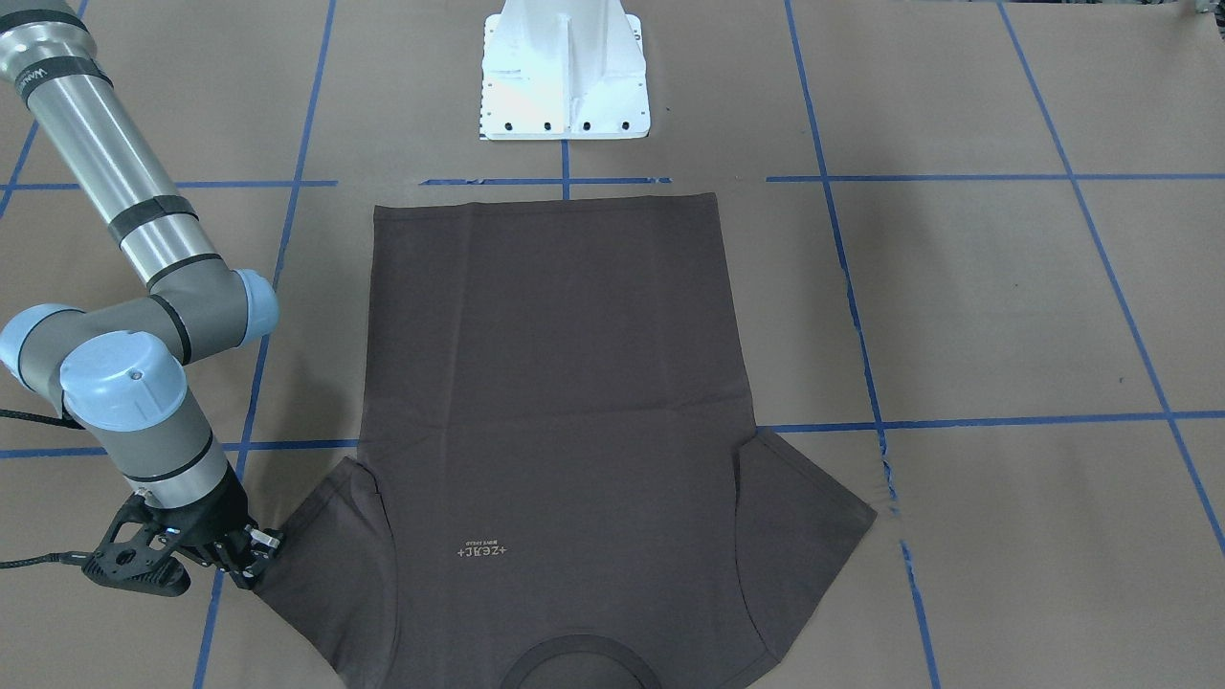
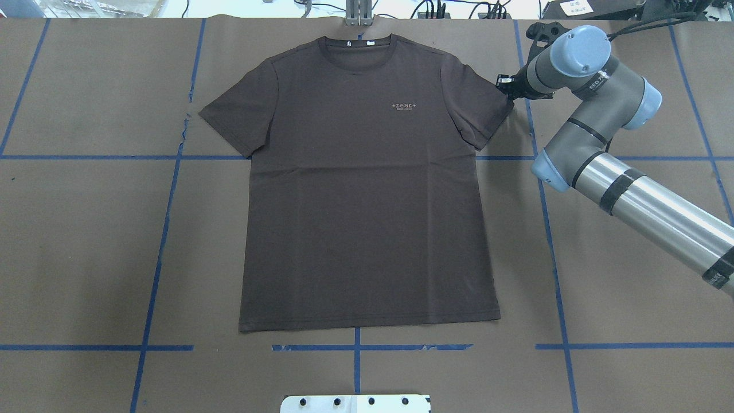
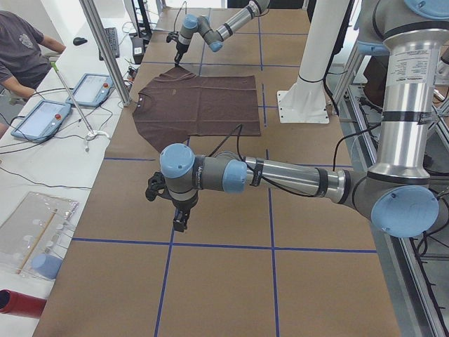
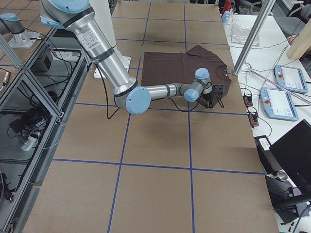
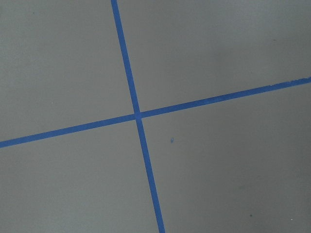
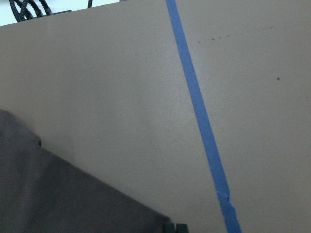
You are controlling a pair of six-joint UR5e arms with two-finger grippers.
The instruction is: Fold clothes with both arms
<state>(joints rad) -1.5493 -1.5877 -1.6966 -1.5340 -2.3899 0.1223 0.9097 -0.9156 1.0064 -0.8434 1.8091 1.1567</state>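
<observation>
Brown paper covers the table (image 1: 1005,306), ruled into squares by blue tape (image 1: 957,178), and a white pedestal (image 1: 565,77) stands at the middle of the robot's edge. In the front-facing view the T-shirt (image 1: 555,383) lies flat and face up in the middle of the table. Its hem is just short of the pedestal, its collar (image 1: 574,644) is at the operators' edge, and a pale logo (image 1: 483,551) shows on the chest. The right arm (image 1: 105,163) reaches down to the sleeve (image 1: 325,555) on the robot's right, and the right gripper (image 1: 256,558) touches that sleeve's outer corner.

From overhead both sleeves are spread out and two small white neck tags (image 2: 359,42) show inside the collar. The right gripper sits at the sleeve tip, near the operators' edge.

The exterior left view has the left arm (image 3: 295,179) bent high over bare table toward the robot's left end, well apart from the T-shirt. The left gripper (image 3: 180,223) points down there, and I cannot tell whether it is open or closed. A person (image 3: 21,49) sits at a white worktop (image 3: 42,168) beyond the operators' edge, near two tablets (image 3: 91,90).

From the exterior right view the right arm stretches from the robot's edge across to the sleeve.

The left wrist view shows bare paper and a crossing of two tape lines.

In the right wrist view the sleeve's corner fills the lower left. Its point ends at the fingertips (image 6: 170,227), which are drawn together on it at the bottom edge, with a tape line running beside them
</observation>
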